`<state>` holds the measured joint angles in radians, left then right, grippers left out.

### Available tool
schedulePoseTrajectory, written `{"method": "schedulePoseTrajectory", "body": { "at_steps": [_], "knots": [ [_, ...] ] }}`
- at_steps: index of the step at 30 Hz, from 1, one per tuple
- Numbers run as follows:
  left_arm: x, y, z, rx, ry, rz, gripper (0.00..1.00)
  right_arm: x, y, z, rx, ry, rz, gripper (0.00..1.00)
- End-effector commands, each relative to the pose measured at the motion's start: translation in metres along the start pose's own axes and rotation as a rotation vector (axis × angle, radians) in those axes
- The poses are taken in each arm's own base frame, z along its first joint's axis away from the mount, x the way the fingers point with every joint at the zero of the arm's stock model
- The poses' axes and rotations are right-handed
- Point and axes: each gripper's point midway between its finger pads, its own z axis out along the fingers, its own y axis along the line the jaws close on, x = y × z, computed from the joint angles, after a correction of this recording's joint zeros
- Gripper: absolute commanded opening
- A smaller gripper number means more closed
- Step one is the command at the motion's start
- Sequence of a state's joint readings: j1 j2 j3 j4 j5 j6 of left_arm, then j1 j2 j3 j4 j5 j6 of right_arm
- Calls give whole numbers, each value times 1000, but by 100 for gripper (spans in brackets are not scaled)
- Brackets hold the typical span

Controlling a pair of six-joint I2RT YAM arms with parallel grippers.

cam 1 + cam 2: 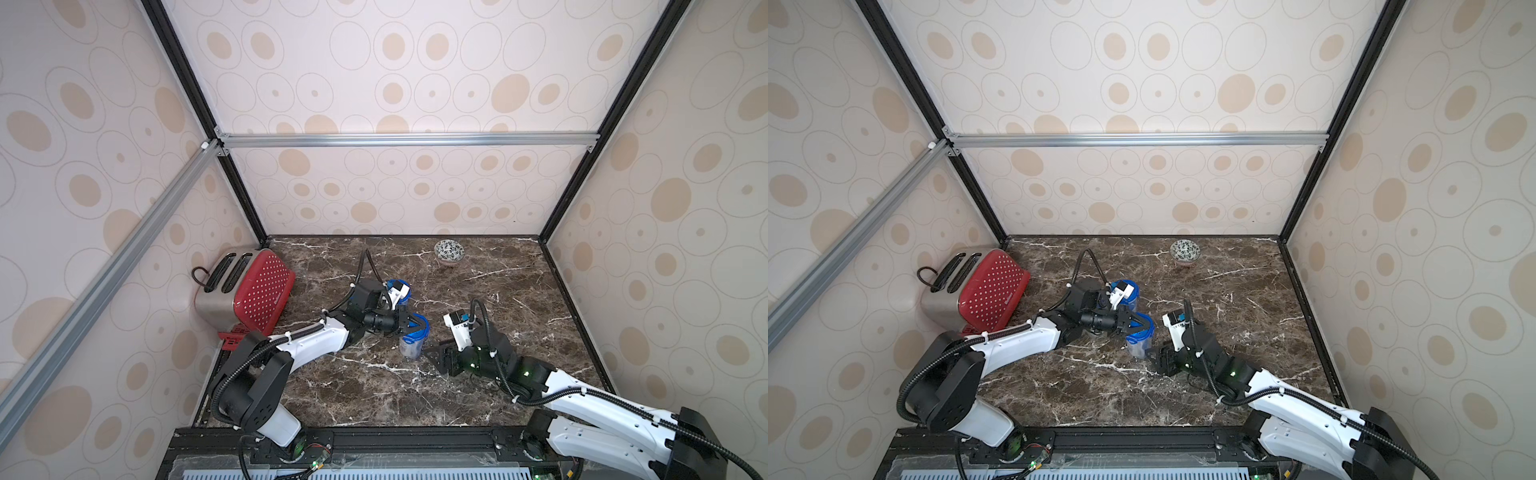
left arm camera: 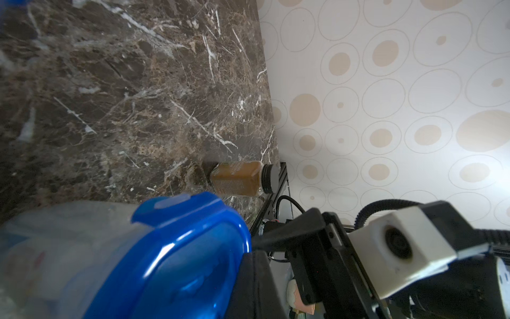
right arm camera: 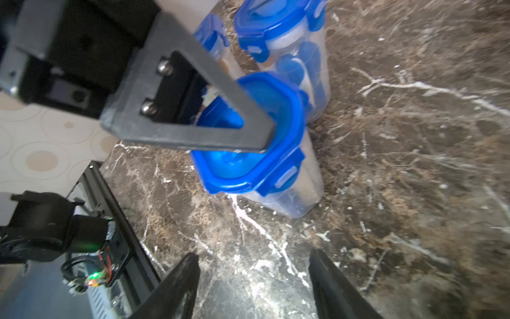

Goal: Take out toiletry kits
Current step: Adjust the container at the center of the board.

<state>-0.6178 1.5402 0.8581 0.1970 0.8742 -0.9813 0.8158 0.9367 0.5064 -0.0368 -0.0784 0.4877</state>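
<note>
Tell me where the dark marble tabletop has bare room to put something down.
Free: the near strip of the dark marble tabletop between the two arm bases, and the far right stretch between the patterned ceramic bowl and the right wall. Crowded: the middle, where the left gripper and right gripper meet at two clear plastic jars with blue clip lids.

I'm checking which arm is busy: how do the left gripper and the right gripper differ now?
The left gripper is shut, the right gripper open with nothing between its jaws. The left gripper reaches across the near jar's blue lid; the right gripper sits low over the marble table, short of it. Both are black and near that lid.
</note>
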Motion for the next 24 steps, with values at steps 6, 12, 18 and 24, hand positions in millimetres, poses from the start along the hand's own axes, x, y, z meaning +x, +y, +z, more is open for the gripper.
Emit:
{"method": "schedulePoseTrajectory", "body": {
  "at_steps": [6, 12, 18, 24],
  "knots": [
    [-1, -39, -23, -38, 23, 92, 36, -4, -3, -1, -14, 51, -78, 65],
    [-4, -55, -44, -141, 39, 203, 61, -3, -4, 6, -4, 94, -150, 65],
    [-14, -41, -66, -268, 4, 231, 66, -8, -8, 17, 30, 133, -182, 62],
    [-22, -24, -66, -336, 2, 217, 65, -23, -19, 22, 68, 91, -147, 57]
  ]
}}
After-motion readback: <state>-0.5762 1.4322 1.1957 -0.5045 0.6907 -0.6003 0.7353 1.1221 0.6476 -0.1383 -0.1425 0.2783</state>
